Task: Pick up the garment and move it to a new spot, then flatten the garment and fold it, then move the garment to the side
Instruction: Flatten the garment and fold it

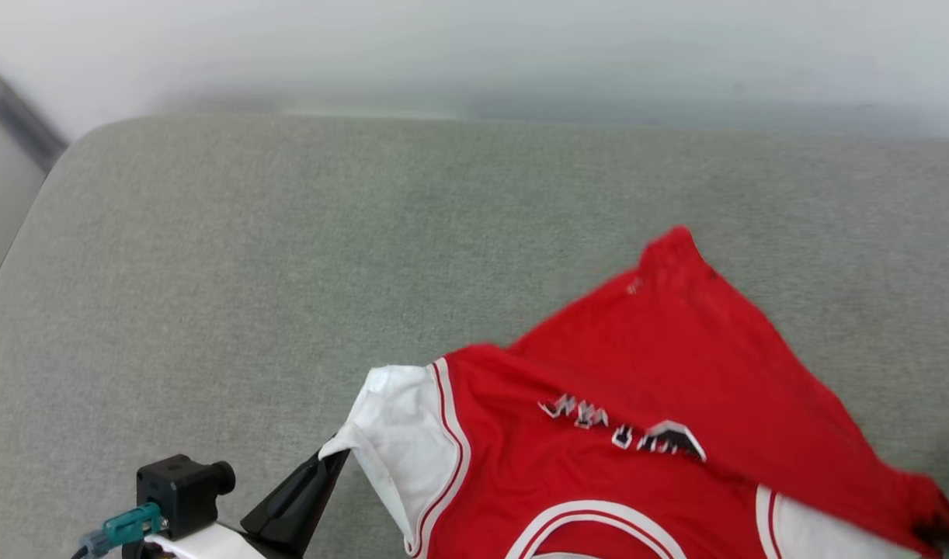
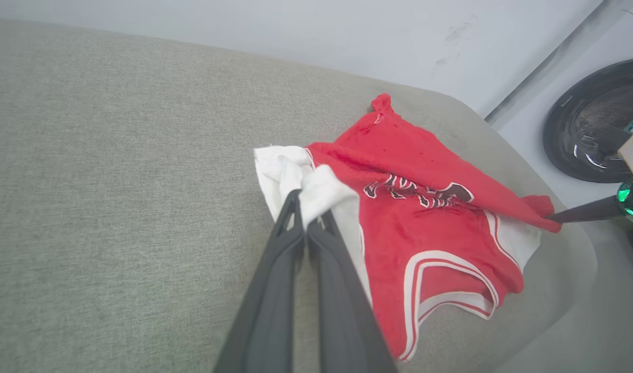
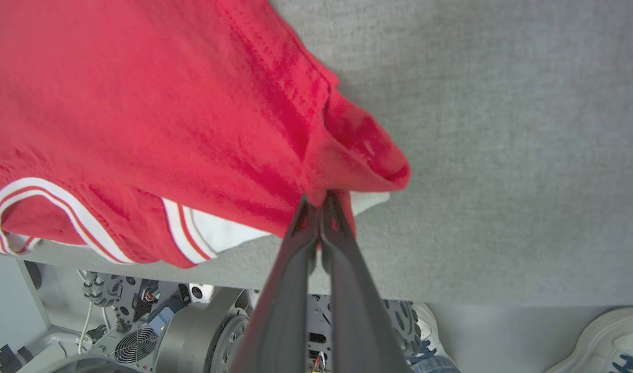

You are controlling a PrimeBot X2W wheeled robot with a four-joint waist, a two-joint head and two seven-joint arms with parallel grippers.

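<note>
The bright red soft T-shirt with white short sleeves [image 1: 676,349] [image 2: 415,233] [image 3: 140,103] rests creased on the grey fabric-covered bench [image 1: 210,272], spanning between both end effectors. The left end effector [image 1: 338,454] [image 2: 306,207] has its fingers together, clamped on the white sleeve edge. The right end effector [image 3: 321,199] has its fingers together, clamped on a red fold beside the other sleeve. Behind the right end effector, past the bench edge, is a person's white shoe [image 3: 606,336].

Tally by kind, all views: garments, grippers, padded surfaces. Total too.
Garments: 1, bright red soft T-shirt with white short sleeves
Grippers: 2, left gripper and right gripper, each shut on the T-shirt
Padded surfaces: 1, grey fabric pad under the T-shirt
Total: 4
</note>
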